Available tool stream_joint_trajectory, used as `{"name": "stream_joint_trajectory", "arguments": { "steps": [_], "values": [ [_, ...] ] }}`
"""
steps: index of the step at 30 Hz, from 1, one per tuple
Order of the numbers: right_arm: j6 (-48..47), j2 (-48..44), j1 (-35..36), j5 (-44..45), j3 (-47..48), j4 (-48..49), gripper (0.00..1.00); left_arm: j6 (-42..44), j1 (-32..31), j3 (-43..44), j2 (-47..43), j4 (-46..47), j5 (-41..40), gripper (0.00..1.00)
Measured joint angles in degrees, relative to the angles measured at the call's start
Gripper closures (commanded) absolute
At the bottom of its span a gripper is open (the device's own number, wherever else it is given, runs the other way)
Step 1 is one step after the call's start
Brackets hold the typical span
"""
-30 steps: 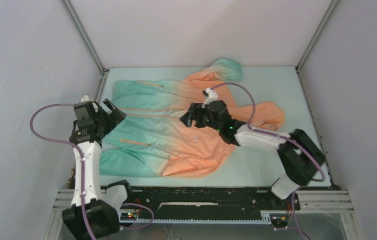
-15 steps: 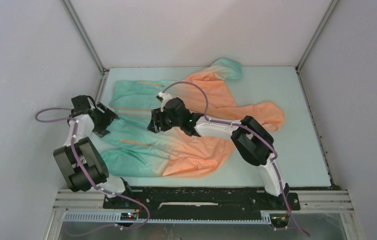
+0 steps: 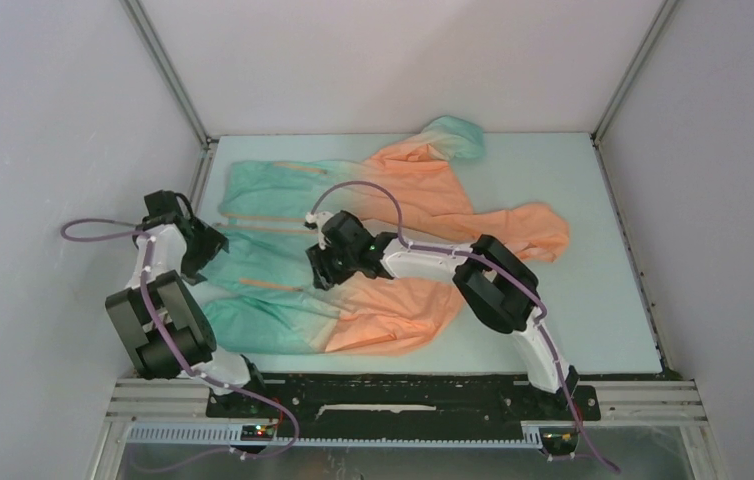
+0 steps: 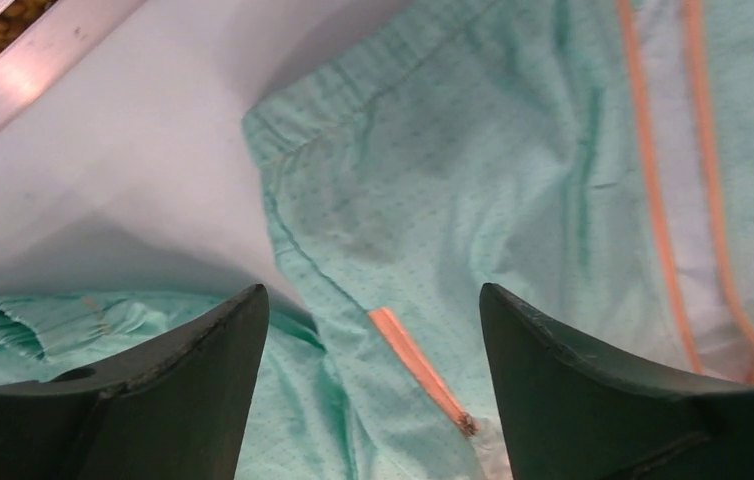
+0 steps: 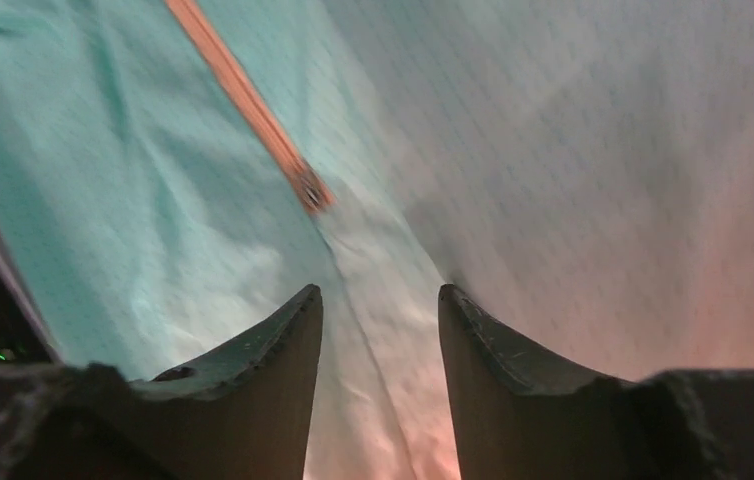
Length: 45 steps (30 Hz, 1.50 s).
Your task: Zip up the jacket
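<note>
Both arms are in new spots versus a second ago. The right gripper point(image 3: 319, 272) is off the orange chest and now sits further left, over the middle of the jacket point(image 3: 403, 190) where teal meets orange. Its jaws are narrower than before but apart, with nothing pinched. The left gripper point(image 3: 208, 248) is down from its raised pose to the hem at the left edge of the table point(image 3: 593, 300), arm folded back, jaws spread wide and holding nothing.

Meaning: this looks like the reach phase, no zipping yet. The left wrist view shows the front zip point(image 4: 653, 150) as two orange tapes with a pale gap between, so I judge it unzipped at the hem end. The right wrist view shows an orange strip ending in a small pull point(image 5: 309, 190) just ahead of the fingers. It looks like the near pocket trim point(image 3: 271, 288), not the front zip, so the right arm may be off target. I can't tell for sure.

The jacket lies flat across the table, teal hem at the left edge, orange end toward the right edge.

Count:
- one jacket
- one front zip, two tapes
- two pocket trims – the second is the far pocket trim point(image 3: 298, 168), toward the back edge
- two grippers, both free
</note>
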Motion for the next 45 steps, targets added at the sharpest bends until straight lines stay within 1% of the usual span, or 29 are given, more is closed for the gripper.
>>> {"name": "stream_joint_trajectory", "arguments": {
  "steps": [2, 5, 7, 9, 10, 12, 15, 18, 23, 25, 27, 28, 31, 32, 33, 34, 36, 39, 41, 43, 45],
  "values": [
    [0.74, -0.94, -0.52, 0.15, -3.91, 0.39, 0.66, -0.26, -0.02, -0.63, 1.07, -0.5, -1.2, 0.26],
    [2.73, -3.02, -1.18, 0.92, -10.19, 1.7, 0.85, -0.61, -0.7, -2.73, 2.56, -0.76, -2.8, 0.36],
    [4.68, -5.57, -1.7, 2.08, -14.45, 2.29, 0.92, -1.11, -2.01, -4.31, 2.97, -1.2, -3.87, 0.4],
    [6.36, -8.07, -2.05, 3.15, -18.36, 2.97, 0.92, -1.46, -4.15, -5.53, 3.02, -1.46, -4.44, 0.51],
    [7.19, -9.09, -2.05, 3.93, -20.02, 3.63, 0.92, -1.68, -5.4, -6.03, 3.02, -1.42, -4.26, 0.52],
    [8.92, -12.11, -2.01, 5.4, -24.52, 4.96, 0.92, -2.51, -7.17, -7.82, 2.86, -0.42, -3.23, 0.52],
    [10.99, -16.22, -2.25, 6.14, -30.45, 6.64, 0.92, -4.09, -8.09, -12.09, 1.95, 0.59, -0.98, 0.53],
    [13.2, -19.45, -2.93, 6.23, -34.88, 7.39, 0.91, -6.12, -8.0, -15.74, -2.34, 1.73, 0.11, 0.57],
    [16.35, -25.51, -5.46, 6.14, -42.29, 7.74, 0.88, -7.96, -8.04, -19.58, -6.75, 2.45, 2.34, 0.58],
    [16.98, -28.11, -7.15, 5.86, -44.81, 7.21, 0.86, -8.09, -8.13, -21.31, -8.55, 3.63, 2.82, 0.6],
    [17.49, -31.43, -9.57, 5.07, -47.65, 6.67, 0.81, -8.09, -8.24, -23.21, -11.43, 4.44, 3.28, 0.62],
    [17.62, -33.27, -11.1, 4.46, -49.03, 6.32, 0.73, -8.04, -8.31, -24.0, -12.92, 4.79, 3.41, 0.6],
    [17.51, -38.99, -15.98, 2.64, -52.81, 5.07, 0.43, -7.45, -9.38, -24.61, -16.37, 5.38, 3.34, 0.47],
    [17.57, -41.09, -17.38, 2.25, -53.81, 4.24, 0.36, -7.19, -9.99, -24.61, -17.18, 5.77, 3.34, 0.44],
    [16.87, -44.3, -19.34, 1.79, -55.32, 3.06, 0.3, -6.93, -10.82, -24.61, -18.29, 6.14, 3.32, 0.4],
    [16.7, -46.95, -20.61, 1.66, -56.35, 2.08, 0.28, -6.71, -11.74, -24.61, -19.63, 6.51, 3.37, 0.35],
    [15.3, -54.16, -24.02, 0.98, -58.53, -0.57, 0.27, -5.88, -13.86, -24.55, -22.93, 6.8, 3.39, 0.3],
    [14.36, -60.46, -29.11, 1.11, -59.04, -3.72, 0.26, -4.46, -16.2, -23.76, -27.19, 6.4, 4.07, 0.22],
    [14.53, -61.13, -32.35, 2.99, -59.01, -4.81, 0.28, -3.43, -16.87, -22.01, -28.83, 5.6, 5.25, 0.18],
    [15.58, -59.47, -33.68, 4.59, -58.99, -6.19, 0.32, -2.25, -17.07, -19.45, -29.77, 4.68, 6.34, 0.14],
    [17.44, -56.94, -34.01, 5.18, -58.99, -7.43, 0.35, -0.85, -17.07, -16.72, -30.64, 3.85, 6.84, 0.13]
  ]
}}
